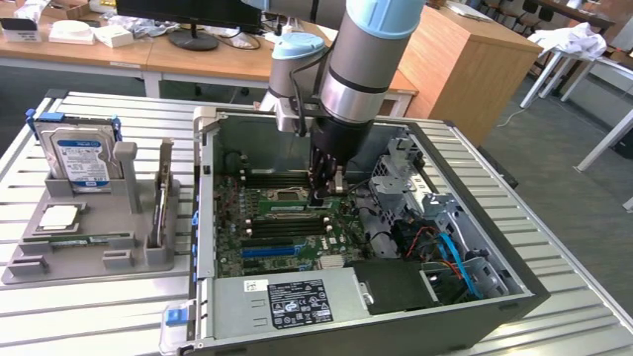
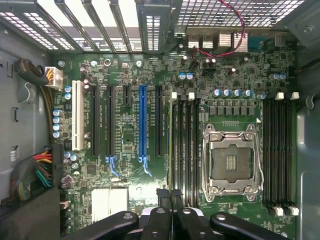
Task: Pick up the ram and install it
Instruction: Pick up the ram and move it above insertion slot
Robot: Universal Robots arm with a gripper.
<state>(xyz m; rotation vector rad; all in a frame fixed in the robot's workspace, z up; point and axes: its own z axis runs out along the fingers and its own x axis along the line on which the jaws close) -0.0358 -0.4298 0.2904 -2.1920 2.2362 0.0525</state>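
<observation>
Your pincer [image 2: 170,194] sits pressed together over the ram [image 2: 171,145]: likely light, stiff, fragile; pinch its top edge mid-length.

the motherboard [image 2: 130,135] is dark green. on it the long slot [image 2: 142,122] is blue, the outermost slot [image 2: 77,117] is white, the socket frame [image 2: 232,162] is silver. over it the gripper [image 2: 169,197] is black. to the exterior view's left of it the hard drive label [image 1: 81,159] is blue and white.

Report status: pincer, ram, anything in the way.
Pincer shut on the ram, inside the open computer case. Ram edge-on above the memory slots, beside the processor socket. Nothing seen between ram and slots.
</observation>
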